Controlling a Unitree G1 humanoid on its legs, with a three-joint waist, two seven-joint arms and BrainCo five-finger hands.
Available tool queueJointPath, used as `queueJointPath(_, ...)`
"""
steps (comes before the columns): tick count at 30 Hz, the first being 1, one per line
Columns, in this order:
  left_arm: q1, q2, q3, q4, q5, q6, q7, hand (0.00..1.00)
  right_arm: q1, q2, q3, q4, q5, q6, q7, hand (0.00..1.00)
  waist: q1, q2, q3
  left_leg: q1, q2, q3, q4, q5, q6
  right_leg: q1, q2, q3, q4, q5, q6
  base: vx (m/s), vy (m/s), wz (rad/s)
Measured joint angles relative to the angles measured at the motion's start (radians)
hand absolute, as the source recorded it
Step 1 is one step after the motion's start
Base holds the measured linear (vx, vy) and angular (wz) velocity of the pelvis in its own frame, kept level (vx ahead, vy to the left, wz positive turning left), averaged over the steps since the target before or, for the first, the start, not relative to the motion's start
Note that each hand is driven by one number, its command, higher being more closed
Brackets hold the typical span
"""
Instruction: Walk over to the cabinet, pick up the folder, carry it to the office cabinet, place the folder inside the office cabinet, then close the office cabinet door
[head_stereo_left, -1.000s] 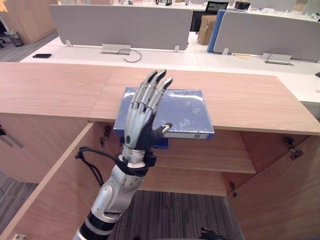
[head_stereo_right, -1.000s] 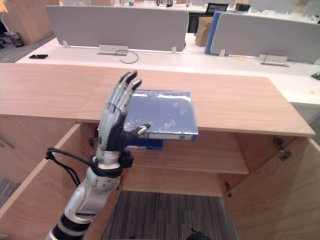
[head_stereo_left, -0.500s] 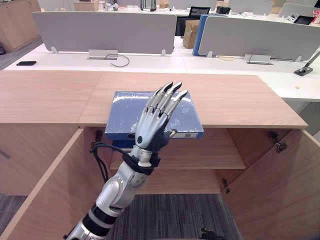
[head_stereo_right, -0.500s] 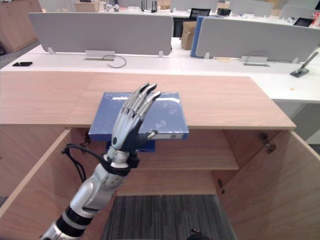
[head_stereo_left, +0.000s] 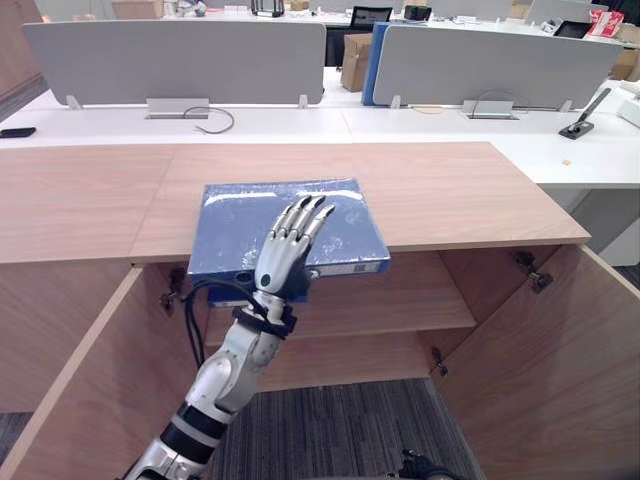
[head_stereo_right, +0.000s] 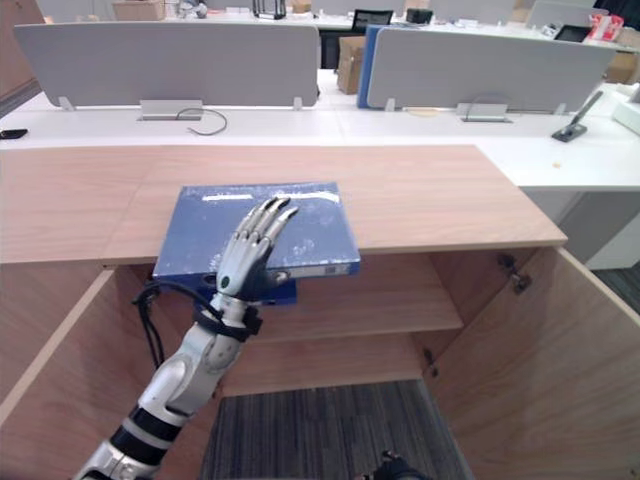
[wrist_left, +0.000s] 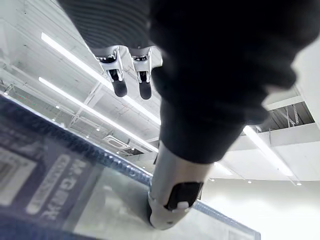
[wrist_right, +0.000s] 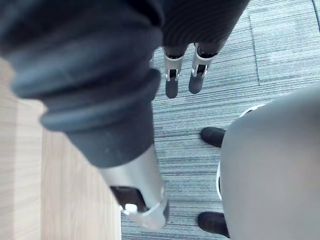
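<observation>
Left hand (head_stereo_left: 283, 258), fingers straight, over blue folder (head_stereo_left: 240, 215) on wooden cabinet top (head_stereo_left: 440, 190) — grey carpet (head_stereo_left: 340, 430) below, desks (head_stereo_left: 250, 125) behind.

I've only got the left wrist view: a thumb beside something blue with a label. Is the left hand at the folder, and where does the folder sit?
Observer: Yes. The left hand is at the front edge of the blue folder, fingers straight. The folder lies flat on the cabinet top, its front edge overhanging.
Operator: Are the doors below it open?
Observer: Both are. The left door and right door stand wide open, with a shelf inside.
Operator: And the right hand?
Observer: The right hand hangs over the carpet, fingers straight, holding nothing.
</observation>
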Motion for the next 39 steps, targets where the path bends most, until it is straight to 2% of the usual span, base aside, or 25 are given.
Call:
queueJointPath(10, 0.031, -0.001, 0.047, 0.027, -0.003, 0.020, -0.005, 0.00, 0.000, 0.001, -0.006, -0.001, 0.000, 0.000, 0.003, 0.00, -0.016, 0.004, 0.013, 0.026, -0.001, 0.014, -0.020, 0.002, 0.002, 0.011, -0.001, 0.006, -0.001, 0.000, 0.000, 0.00, 0.006, -0.03)
queueJointPath(22, 0.061, 0.000, 0.072, 0.027, -0.025, 0.020, -0.017, 0.00, 0.000, 0.002, -0.006, -0.018, -0.001, 0.000, 0.010, 0.00, -0.029, 0.010, 0.025, 0.031, 0.001, 0.022, -0.020, 0.002, 0.002, 0.013, 0.000, 0.011, -0.001, 0.000, 0.001, 0.00, 0.001, 0.00)
queueJointPath(36, 0.076, 0.000, 0.114, 0.065, 0.008, 0.020, -0.033, 0.00, 0.000, 0.002, -0.007, -0.022, -0.002, 0.000, 0.017, 0.00, -0.032, 0.016, 0.028, 0.040, 0.002, 0.042, -0.020, 0.002, 0.002, 0.013, 0.001, 0.031, -0.002, 0.006, 0.007, -0.01, 0.005, -0.03)
queueJointPath(37, 0.076, 0.000, 0.116, 0.073, 0.014, 0.021, -0.033, 1.00, 0.000, 0.002, -0.007, -0.022, -0.003, 0.000, 0.017, 0.00, -0.032, 0.016, 0.028, 0.041, 0.001, 0.042, -0.020, 0.002, 0.002, 0.013, 0.001, 0.032, -0.002, 0.006, 0.007, 0.00, 0.000, 0.00)
queueJointPath(39, 0.076, 0.000, 0.122, 0.084, 0.022, 0.023, -0.033, 1.00, 0.000, 0.002, -0.008, -0.022, -0.003, 0.000, 0.017, 0.00, -0.032, 0.017, 0.028, 0.043, 0.001, 0.043, -0.020, 0.002, 0.002, 0.015, 0.001, 0.033, -0.001, 0.006, 0.007, 0.00, 0.000, 0.00)
